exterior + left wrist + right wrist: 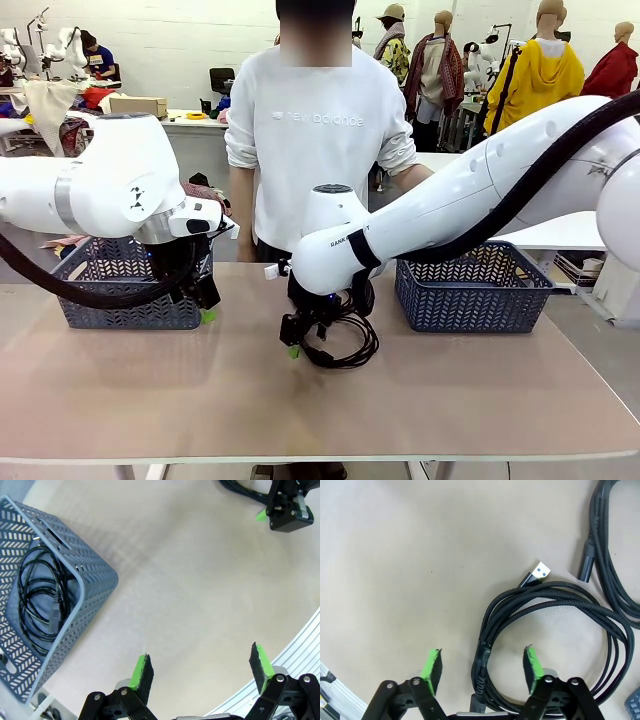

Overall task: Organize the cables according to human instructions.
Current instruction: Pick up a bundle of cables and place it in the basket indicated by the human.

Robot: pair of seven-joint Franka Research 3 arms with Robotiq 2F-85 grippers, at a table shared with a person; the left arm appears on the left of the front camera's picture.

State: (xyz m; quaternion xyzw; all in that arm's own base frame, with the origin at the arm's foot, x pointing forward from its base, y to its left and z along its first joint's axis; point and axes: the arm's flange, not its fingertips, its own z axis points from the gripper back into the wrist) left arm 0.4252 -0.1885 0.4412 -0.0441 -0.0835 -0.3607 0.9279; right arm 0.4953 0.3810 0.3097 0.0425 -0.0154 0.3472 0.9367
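The right gripper [482, 670] reaches across the middle of the desk [450, 390] and hangs low over a braided cable [487, 625], a loose round coil lying flat with its USB plug [540, 572] pointing outward. Its jaws are partly apart and straddle the near edge of that coil, with a gap showing on both sides, so nothing is gripped. Whether the fingertips touch the desk is hard to tell. A second cable [605, 545] lies just beside the braided one, toward the right basket [470, 295]. The left gripper [200, 670] hovers with its jaws wide and empty over bare desk, near the left basket [90, 605], where a third cable [54, 615] lies coiled on the bottom. A person [320, 150] stands at the far side.
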